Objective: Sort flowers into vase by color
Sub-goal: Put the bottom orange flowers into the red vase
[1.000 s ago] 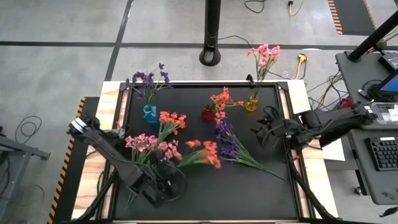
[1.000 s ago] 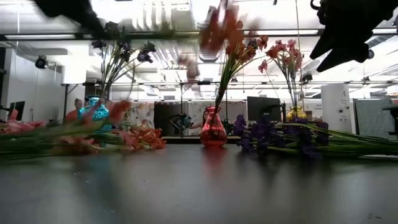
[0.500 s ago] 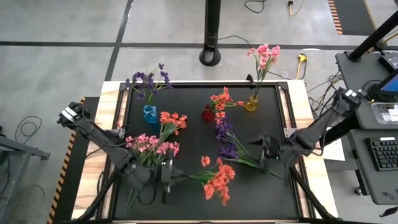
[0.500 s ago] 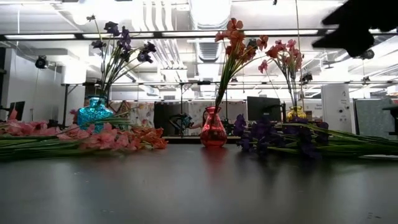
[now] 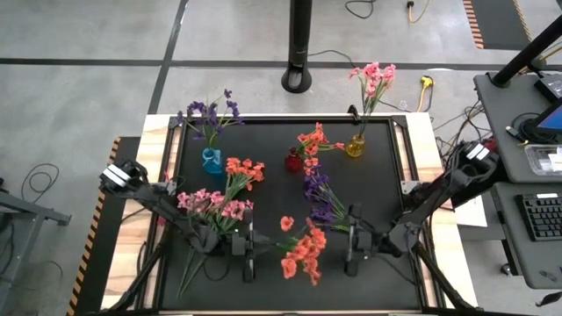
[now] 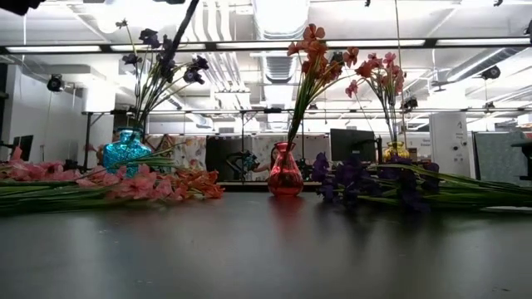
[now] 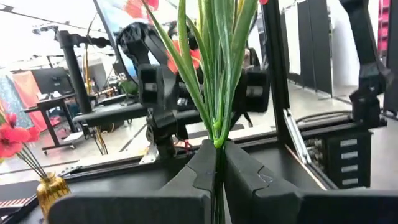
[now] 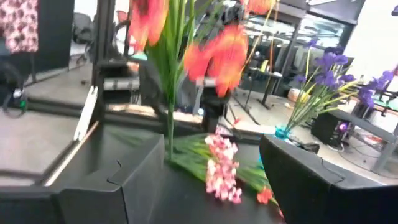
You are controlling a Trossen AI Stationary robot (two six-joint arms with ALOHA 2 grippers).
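Note:
My left gripper [image 5: 248,248] is near the table's near edge, shut on a coral-red flower sprig [image 5: 303,252] held above the mat. My right gripper [image 5: 349,243] is open, just right of the blossoms and facing them without touching. In the right wrist view the sprig [image 8: 169,68] stands ahead of the open fingers [image 8: 211,146]. A blue vase [image 5: 212,161] holds purple flowers, a red vase [image 5: 293,161] coral ones, a yellow vase [image 5: 355,147] pink ones. Pink sprigs [image 5: 215,209], a coral sprig [image 5: 242,170] and purple sprigs [image 5: 320,200] lie flat on the mat. My left gripper pinches the coral sprig's green stems [image 7: 217,140] between its two shut fingers, well below the blossoms. The fingers come level from the table's left. The sprig is lifted clear and stands upright in the fingers, blossoms [image 5: 303,252] at the top.
The three vases stand in a row along the far half of the black mat [image 5: 386,272]. In the low view they are the blue vase [image 6: 126,151], red vase [image 6: 285,171] and yellow vase [image 6: 394,150]. A black pole base [image 5: 298,81] stands beyond the table.
My left gripper has lifted the coral sprig off the mat and carried it toward the near edge and the right; the sprig now stands upright, blossoms at the top. My right gripper has moved from the table's right middle toward the near edge and left, up to the blossoms.

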